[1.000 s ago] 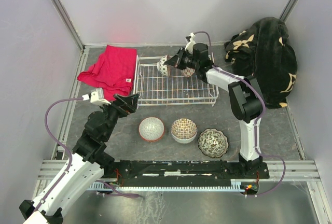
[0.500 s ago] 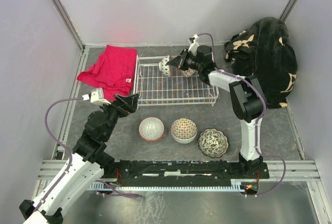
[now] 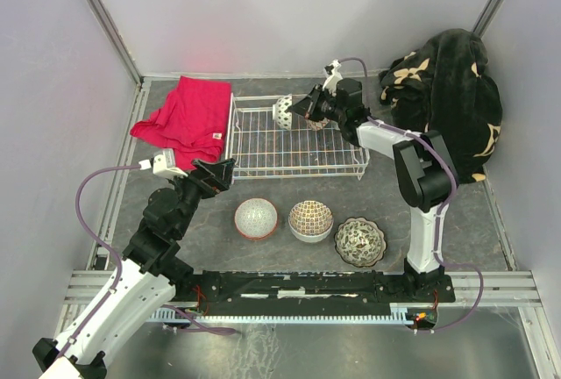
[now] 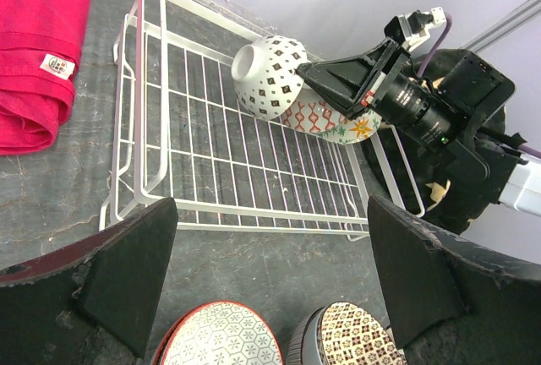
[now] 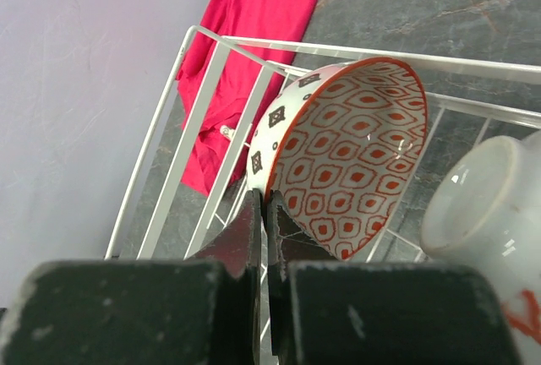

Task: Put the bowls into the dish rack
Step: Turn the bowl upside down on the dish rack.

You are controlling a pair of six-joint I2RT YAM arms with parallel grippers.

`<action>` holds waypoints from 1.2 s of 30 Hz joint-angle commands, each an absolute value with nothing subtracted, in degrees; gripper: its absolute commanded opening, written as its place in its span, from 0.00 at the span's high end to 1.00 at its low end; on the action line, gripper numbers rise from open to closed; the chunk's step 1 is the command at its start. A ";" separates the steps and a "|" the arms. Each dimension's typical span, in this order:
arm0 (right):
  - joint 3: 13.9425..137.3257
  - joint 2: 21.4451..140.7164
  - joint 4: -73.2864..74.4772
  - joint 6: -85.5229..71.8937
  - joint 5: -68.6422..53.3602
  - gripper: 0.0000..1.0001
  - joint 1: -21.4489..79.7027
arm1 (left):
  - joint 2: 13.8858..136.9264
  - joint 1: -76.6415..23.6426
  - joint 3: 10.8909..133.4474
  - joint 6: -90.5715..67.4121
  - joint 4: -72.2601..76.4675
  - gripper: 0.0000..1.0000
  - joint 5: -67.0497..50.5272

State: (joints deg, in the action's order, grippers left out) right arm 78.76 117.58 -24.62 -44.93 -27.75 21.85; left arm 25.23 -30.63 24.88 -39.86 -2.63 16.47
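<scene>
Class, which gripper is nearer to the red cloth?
Left. The left gripper hangs open just in front of the red cloth, on the robot's side. The right gripper is over the dish rack, to the cloth's right, shut on a bowl.

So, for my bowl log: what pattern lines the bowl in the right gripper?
Red lattice on white inside the bowl; right wrist view shows it best.
</scene>
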 commanded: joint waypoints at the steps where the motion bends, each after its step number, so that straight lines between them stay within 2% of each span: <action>1: 76.64 115.47 -17.15 -40.63 -21.67 0.98 21.23 | 25.49 -30.81 24.77 -38.74 0.27 0.01 17.31; 24: 69.19 109.63 -17.43 -42.25 -15.69 0.98 21.26 | 25.10 -30.79 24.74 -38.85 0.31 0.01 17.20; 36: 69.72 109.01 -15.40 -41.88 -13.42 0.97 21.21 | 24.96 -30.76 24.70 -38.85 0.29 0.01 17.15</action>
State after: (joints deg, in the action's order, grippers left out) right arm 69.49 110.96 -16.60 -43.16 -18.17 21.76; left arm 25.23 -30.63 24.88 -39.83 -2.63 16.45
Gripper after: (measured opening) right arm 0.020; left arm 0.991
